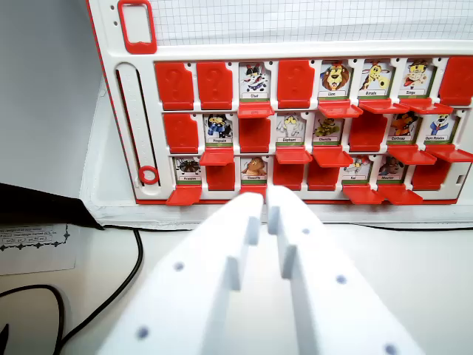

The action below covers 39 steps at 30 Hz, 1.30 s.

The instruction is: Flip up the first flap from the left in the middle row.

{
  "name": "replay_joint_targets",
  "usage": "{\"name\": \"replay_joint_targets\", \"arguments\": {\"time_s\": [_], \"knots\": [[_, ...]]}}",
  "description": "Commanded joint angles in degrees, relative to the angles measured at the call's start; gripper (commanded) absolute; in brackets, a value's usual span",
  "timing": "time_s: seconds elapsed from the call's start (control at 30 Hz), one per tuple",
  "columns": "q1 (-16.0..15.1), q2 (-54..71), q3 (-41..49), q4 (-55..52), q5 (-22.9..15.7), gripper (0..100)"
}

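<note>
Where flaps stand square, glossy red board (295, 52), white gripper (264, 201)

White jaws (264, 211) nearly closed before red flap board (295, 133).

worktop (414, 259): white, plain
game board (295, 126): red and white, lying at the far side
black cable (111, 292): loops along the wrist view's left
paper sheet (37, 248): printed, at the left edge
</note>
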Motion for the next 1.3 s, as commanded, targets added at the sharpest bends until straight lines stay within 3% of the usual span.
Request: {"name": "replay_joint_targets", "arguments": {"time_s": [0.0,0.4,1.27], "knots": [[0.7,4.9,-1.9,1.1,0.0,0],[0.5,7.3,-4.3,8.6,0.7,0],[1.7,6.7,-6.8,9.7,0.4,0]]}}
